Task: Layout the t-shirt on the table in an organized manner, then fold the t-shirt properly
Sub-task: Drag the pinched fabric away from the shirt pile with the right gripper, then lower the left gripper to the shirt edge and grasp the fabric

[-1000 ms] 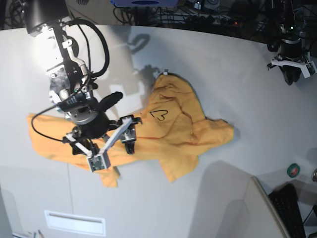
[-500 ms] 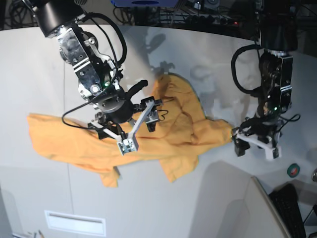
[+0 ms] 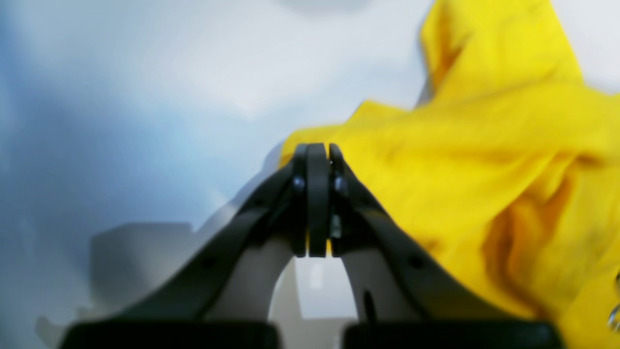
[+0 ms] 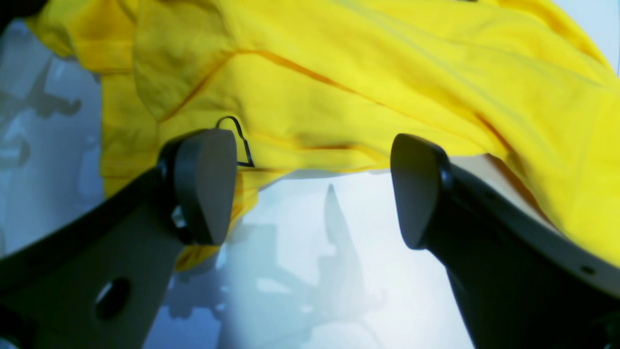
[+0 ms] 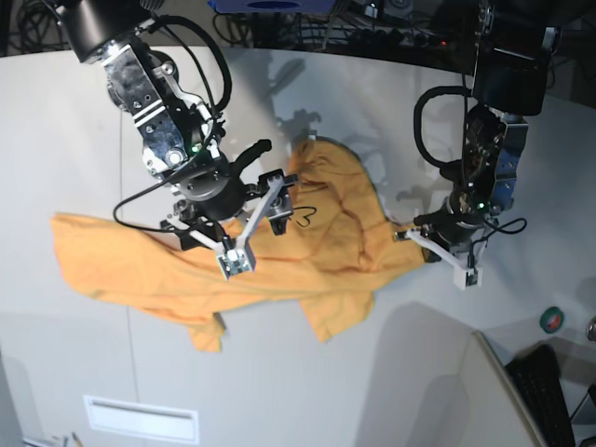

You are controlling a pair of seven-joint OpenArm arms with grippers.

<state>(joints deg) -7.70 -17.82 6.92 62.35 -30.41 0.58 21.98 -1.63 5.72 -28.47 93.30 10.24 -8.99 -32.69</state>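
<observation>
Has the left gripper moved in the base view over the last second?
Yes. The left gripper came down from the table's far right corner to the t-shirt's right tip, now shut there.

The t-shirt (image 5: 326,251) is soft matt orange cloth, creased and rumpled, with stitched seams and a thin black printed heart outline (image 5: 304,217). The desk (image 5: 391,112) is smooth, pale and faintly glossy, catching light and shadows. The right claw (image 4: 312,186) has matt black plastic fingers (image 4: 203,186) with smooth flat pads.

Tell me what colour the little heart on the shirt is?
Black, an outline heart on the orange shirt; clearest in the base view.
</observation>
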